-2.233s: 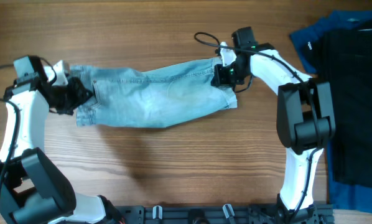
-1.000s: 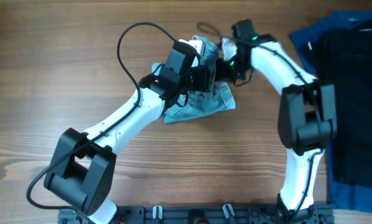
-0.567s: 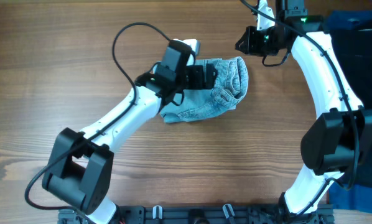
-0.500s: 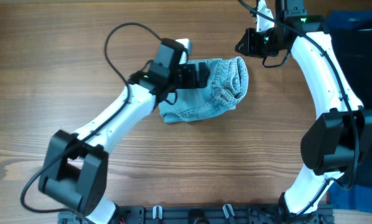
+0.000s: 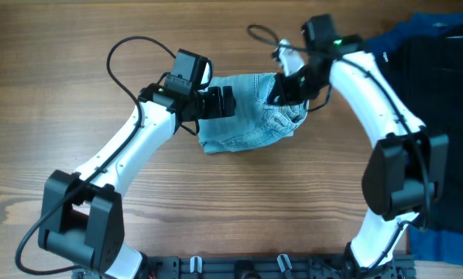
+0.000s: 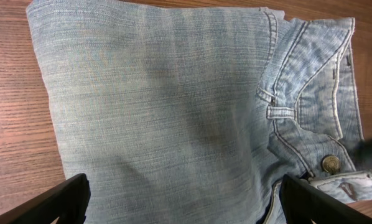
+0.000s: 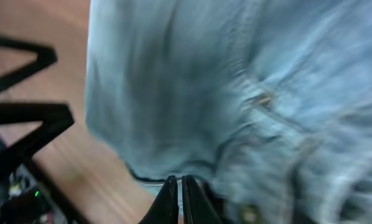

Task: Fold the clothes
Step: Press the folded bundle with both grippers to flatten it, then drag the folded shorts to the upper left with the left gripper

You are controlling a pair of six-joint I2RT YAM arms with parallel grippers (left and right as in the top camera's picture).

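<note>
**Shorts lie folded at upper centre**

Overhead: the denim shorts (image 5: 251,120) are seen folded on the table (image 5: 77,46), upper centre. The left hand (image 5: 229,102) is at their left edge, the right hand (image 5: 282,87) at their upper right.

Left wrist: fingers (image 6: 49,200) are spread wide, nothing held.

Right wrist: blurred. Fingers (image 7: 170,198) are pressed nearly together; any grip cannot be told.

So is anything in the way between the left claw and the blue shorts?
No, nothing visible. The left claw hangs open right over the folded shorts, and its own camera shows only bare denim between its fingers. The right claw sits at the shorts' other edge, not between them.
</note>
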